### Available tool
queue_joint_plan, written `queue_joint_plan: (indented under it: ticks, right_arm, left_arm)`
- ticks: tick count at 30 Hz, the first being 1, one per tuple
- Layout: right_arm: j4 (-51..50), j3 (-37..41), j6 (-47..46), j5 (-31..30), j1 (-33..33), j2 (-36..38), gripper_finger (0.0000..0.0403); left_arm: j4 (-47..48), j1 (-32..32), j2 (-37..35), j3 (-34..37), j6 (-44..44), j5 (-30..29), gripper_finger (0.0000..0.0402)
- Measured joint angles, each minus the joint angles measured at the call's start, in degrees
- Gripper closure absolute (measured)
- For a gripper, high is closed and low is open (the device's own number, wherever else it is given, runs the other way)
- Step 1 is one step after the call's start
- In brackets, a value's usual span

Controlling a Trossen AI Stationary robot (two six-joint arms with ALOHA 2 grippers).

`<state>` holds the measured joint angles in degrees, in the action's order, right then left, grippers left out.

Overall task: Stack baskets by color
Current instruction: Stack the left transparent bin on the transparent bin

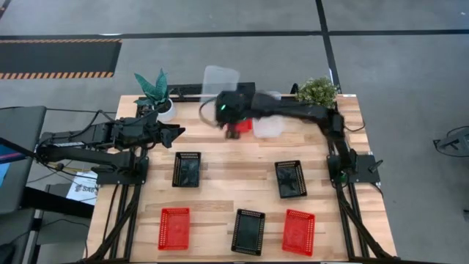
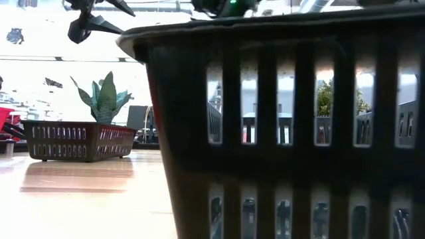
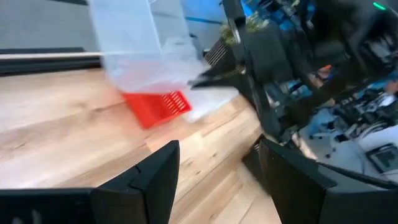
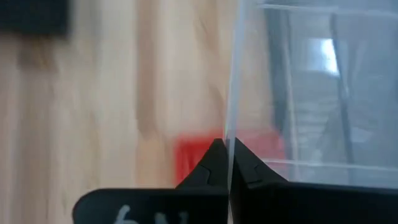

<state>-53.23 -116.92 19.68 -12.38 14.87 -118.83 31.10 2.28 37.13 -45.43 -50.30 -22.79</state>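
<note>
Right wrist view: a clear basket pinched by its wall, sorting barely begun

Right wrist view shows the right claw [image 4: 227, 163] closed down thin on the upright wall of a clear basket [image 4: 298, 93], the see-through side rising straight out from between the two fingertips. Just beyond those tips, on the wood below, lies a red basket [image 4: 193, 155], partly covered by the clear one.

From above, the left claw [image 1: 176, 134] stands wide and holds nothing, a little way off to the side of the right claw, pointing toward it. A second clear basket [image 1: 270, 127] sits just beside the right claw on the side away from the left arm.

As for progress, I'd say very little is done. No tidy colour stack shows anywhere. Nearer the front edge than either claw, three black baskets [image 1: 186, 169] and two red ones [image 1: 174, 228] lie well apart, each alone. The clear pile looks to be the one in hand; red and black seem untouched.

The table [image 1: 220, 194] is pale planked wood on a dark frame. Two potted plants [image 1: 156, 92] stand at its far corners. Around it is grey floor with a hazard-striped mat, and the low view is mostly blocked by one black basket right at the lens.
</note>
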Motion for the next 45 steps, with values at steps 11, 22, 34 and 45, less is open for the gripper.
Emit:
queue_joint_plan:
  ticks: [11,22,34,45]
  right_arm:
    - [-22.32,9.5,2.73,0.09,12.27,22.79,0.0402]
    - [-0.74,43.05,6.98,4.2,12.98,42.09,0.0402]
    - [-1.07,43.63,12.15,14.38,13.47,35.3,0.0402]
    - [-6.63,43.58,17.75,17.25,15.88,33.27,0.0402]
  left_arm:
    - [-0.85,0.0,0.41,0.0,0.04,-1.06,0.0193]
    - [-1.08,0.02,0.48,0.0,-0.42,-4.9,0.0193]
    - [0.17,0.02,0.48,0.0,-0.54,-4.9,0.0193]
    - [0.77,0.02,0.48,0.0,-0.55,-5.0,0.0193]
